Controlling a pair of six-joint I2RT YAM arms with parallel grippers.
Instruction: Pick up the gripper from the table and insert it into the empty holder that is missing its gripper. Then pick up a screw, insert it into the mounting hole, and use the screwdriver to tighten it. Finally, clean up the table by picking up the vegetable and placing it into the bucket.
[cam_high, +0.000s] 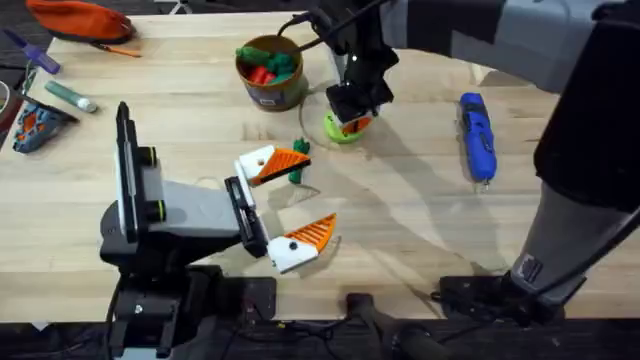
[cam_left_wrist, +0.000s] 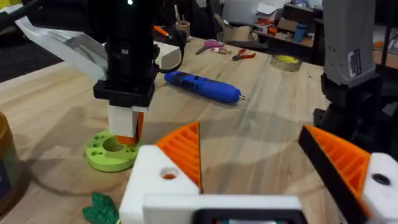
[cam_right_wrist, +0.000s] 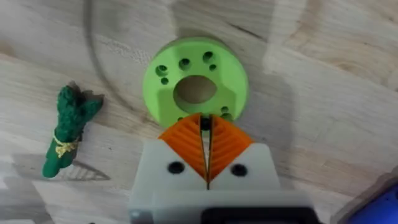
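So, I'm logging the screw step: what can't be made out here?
- Right wrist view: whether the right gripper's shut pads pinch a screw; too small to tell.
- Overhead: lime-green disc mostly hidden under that gripper.
- Overhead: vegetable partly behind the left gripper.
- Right wrist view: screwdriver cut off by the corner.

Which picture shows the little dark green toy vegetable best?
The right wrist view: the slim dark green toy vegetable lies whole on the wood beside the lime-green disc. Overhead it is a small speck partly behind the left gripper's orange pad. The left wrist view catches its leafy end.
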